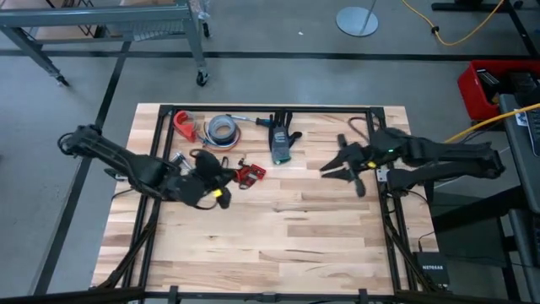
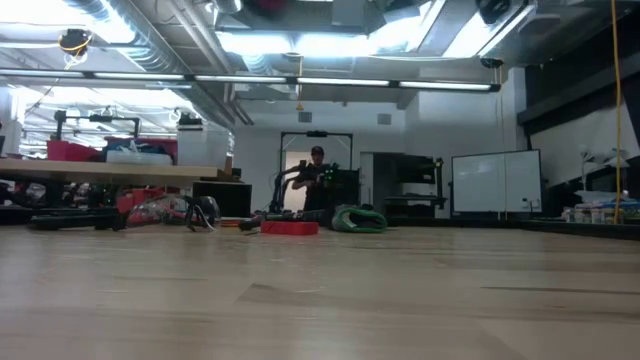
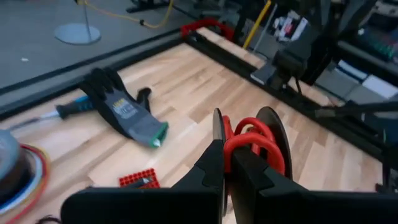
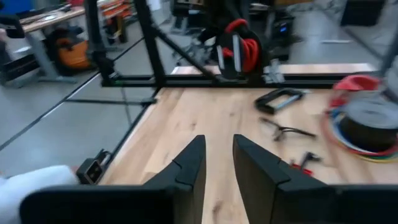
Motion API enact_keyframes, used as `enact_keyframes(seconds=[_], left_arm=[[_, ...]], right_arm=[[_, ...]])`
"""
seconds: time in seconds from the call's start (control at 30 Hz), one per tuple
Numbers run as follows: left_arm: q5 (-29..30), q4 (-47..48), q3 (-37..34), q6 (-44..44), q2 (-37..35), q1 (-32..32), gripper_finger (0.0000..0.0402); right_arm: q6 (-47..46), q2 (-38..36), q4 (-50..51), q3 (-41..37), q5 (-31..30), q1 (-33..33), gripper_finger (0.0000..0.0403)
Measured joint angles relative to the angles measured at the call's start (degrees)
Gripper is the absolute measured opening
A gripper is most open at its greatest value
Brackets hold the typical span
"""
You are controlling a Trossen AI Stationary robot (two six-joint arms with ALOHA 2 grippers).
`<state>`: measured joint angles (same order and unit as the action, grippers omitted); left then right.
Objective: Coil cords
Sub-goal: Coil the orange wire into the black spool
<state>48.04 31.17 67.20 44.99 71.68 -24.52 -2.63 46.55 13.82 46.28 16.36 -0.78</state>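
Left pincer [image 3: 225, 163] clamped on a loop of thin red wire cord [image 3: 252, 138], held up well above the small red-and-black connector piece [image 1: 250, 173] on the wooden worktop [image 1: 278, 228]; right pincer [image 1: 339, 168] narrowly parted, empty, well apart across from the connector.

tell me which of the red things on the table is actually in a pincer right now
The coiled red cord, clamped in the left pincer. The flat red connector block and the red clamp by the tape roll lie loose.
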Motion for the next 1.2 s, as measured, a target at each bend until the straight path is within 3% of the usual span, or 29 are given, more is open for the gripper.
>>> enact_keyframes(seconds=[0.2, 0.47, 0.83, 1.03, 1.2], left_arm=[[4.34, 3.83, 0.0, 0.13, -6.39, -1.92, 0.0], [10.83, 13.17, 0.04, 2.97, -13.27, -6.11, 0.0], [11.22, 28.21, -1.25, 9.01, -15.32, -13.26, 0.0], [11.05, 25.62, -10.64, 15.38, -15.32, -16.85, 0.0], [11.16, 7.85, -21.52, 14.02, -15.3, -18.52, 0.0]], right_arm=[[-0.03, -9.57, 7.65, -0.02, -4.86, 0.0, 0.0083], [-6.33, -19.04, 15.07, -0.07, -5.77, 0.0, 0.0083], [-9.22, -23.21, 25.21, -0.07, -5.7, 0.0, 0.0083], [-9.27, -23.08, 27.14, -0.07, -5.68, 0.0, 0.0083], [-9.27, -23.1, 25.86, -0.07, -5.68, 0.0, 0.0083]])
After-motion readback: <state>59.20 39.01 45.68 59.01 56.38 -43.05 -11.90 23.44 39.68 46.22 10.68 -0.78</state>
